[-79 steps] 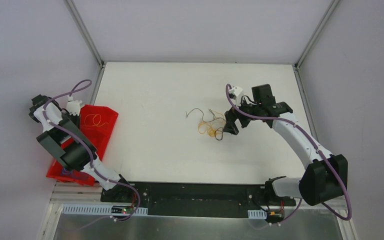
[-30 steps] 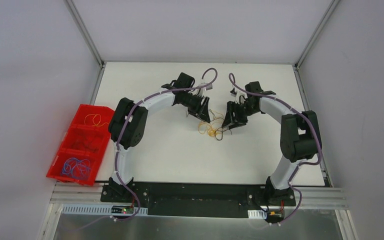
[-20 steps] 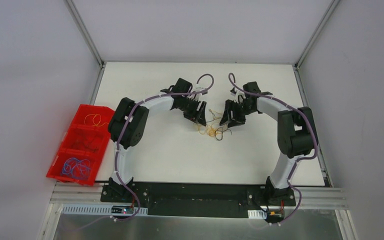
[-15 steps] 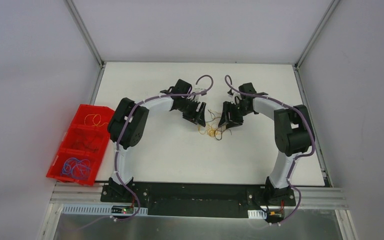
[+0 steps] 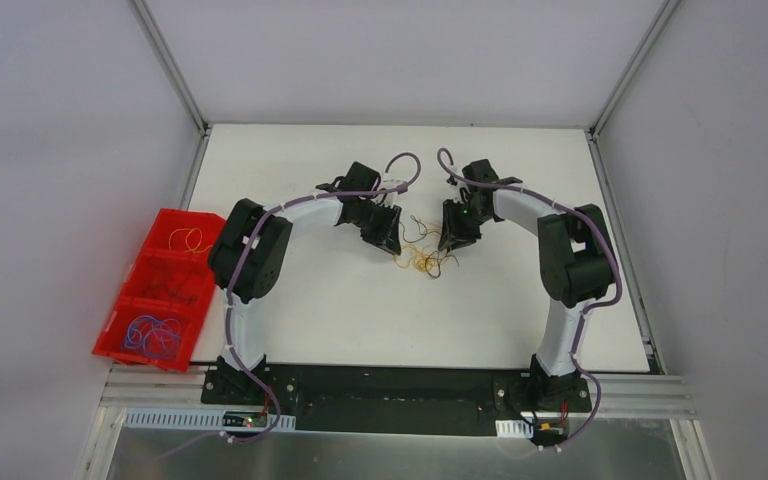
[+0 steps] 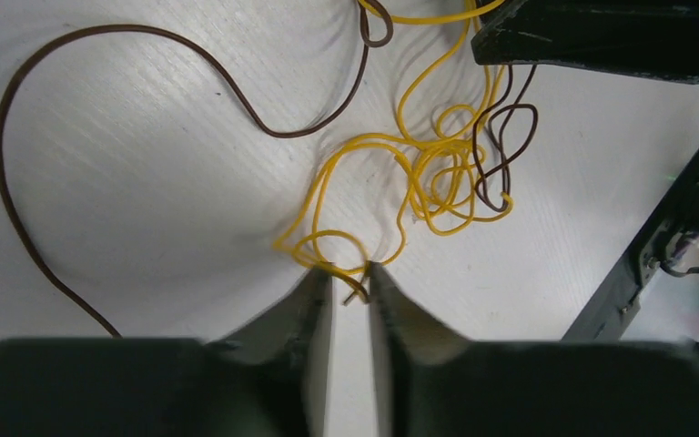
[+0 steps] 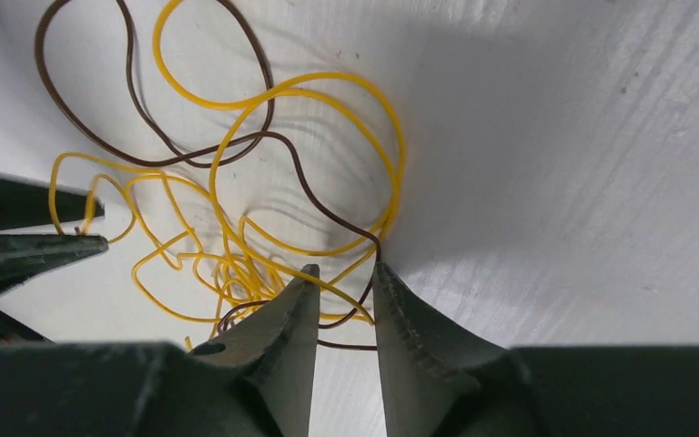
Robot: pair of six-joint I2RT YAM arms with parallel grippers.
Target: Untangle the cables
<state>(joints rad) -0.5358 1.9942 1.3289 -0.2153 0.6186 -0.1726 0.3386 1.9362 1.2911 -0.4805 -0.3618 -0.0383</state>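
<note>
The cables lie in one loose tangle (image 5: 422, 258) mid-table. It holds a thin yellow cable (image 6: 364, 139) (image 7: 346, 76) and a dark brown-black one (image 6: 136, 27) (image 7: 268, 91). My left gripper (image 6: 348, 269) (image 5: 393, 243) sits at the tangle's left edge. Its jaws are a narrow gap apart, and a yellow loop and a wire end lie between the tips. My right gripper (image 7: 343, 269) (image 5: 447, 240) is at the tangle's right edge. It is open, and yellow and dark strands cross the gap. A blue cable (image 5: 150, 335) lies in the red bin.
A red bin (image 5: 120, 310) with compartments stands off the table's left edge and also holds a yellow wire (image 5: 190, 240). Both arms arch over the table's middle with their purple hoses. Metal frame posts stand at the back corners.
The left arm swung from the red bin over to the tangle. Both grippers came in against the tangle from either side, and the right one's jaws have narrowed.
</note>
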